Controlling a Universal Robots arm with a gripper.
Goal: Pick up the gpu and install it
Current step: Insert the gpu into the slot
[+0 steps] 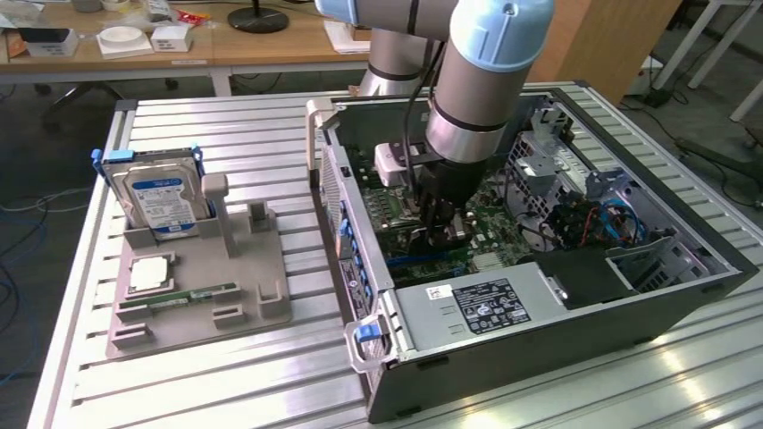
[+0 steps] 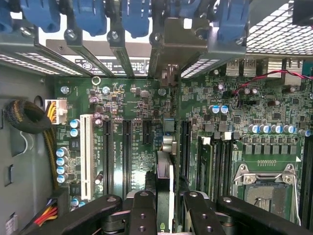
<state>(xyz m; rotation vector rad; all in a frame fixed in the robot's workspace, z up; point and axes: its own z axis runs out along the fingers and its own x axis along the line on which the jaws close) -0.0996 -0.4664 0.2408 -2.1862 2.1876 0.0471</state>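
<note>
My gripper reaches down inside the open computer case, over the green motherboard. In the wrist view, the gpu appears edge-on as a thin card, with my gripper shut on it and a black finger on either side. Its silvery bracket stands at the case's rear wall among the blue slot latches. The card runs along the motherboard between two long black slots. Whether its edge sits in a slot is hidden.
Beside the case, a grey parts stand holds the blue-labelled hard drive, a processor and a green memory stick. The power supply fills the case's near end. Blue cables and a drive cage crowd its right side.
</note>
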